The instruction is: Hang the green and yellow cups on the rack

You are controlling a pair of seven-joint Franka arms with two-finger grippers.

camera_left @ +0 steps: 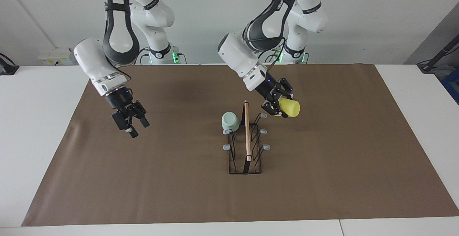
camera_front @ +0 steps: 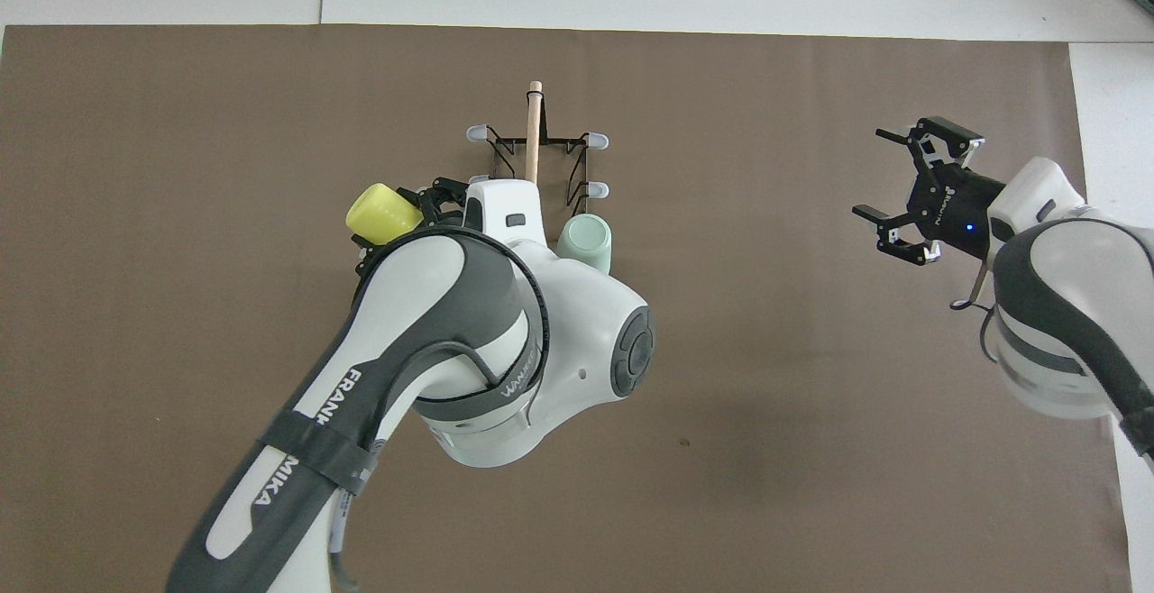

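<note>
Facing view, frame centre: the left gripper [camera_left: 278, 108] clenches the yellow cup [camera_left: 289, 107], light, stiff, probably slick plastic best pinched at its rim, beside the rack [camera_left: 246, 139] where the green cup [camera_left: 230, 121] hangs, while the right gripper [camera_left: 134, 124] moves, released, at frame left.

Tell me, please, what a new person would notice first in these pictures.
First, the yellow cup, held tilted in the shut left gripper beside the rack in the middle of the brown mat. Next, the green cup, already hanging upside down on a rack prong. The right gripper moves, open.
</note>
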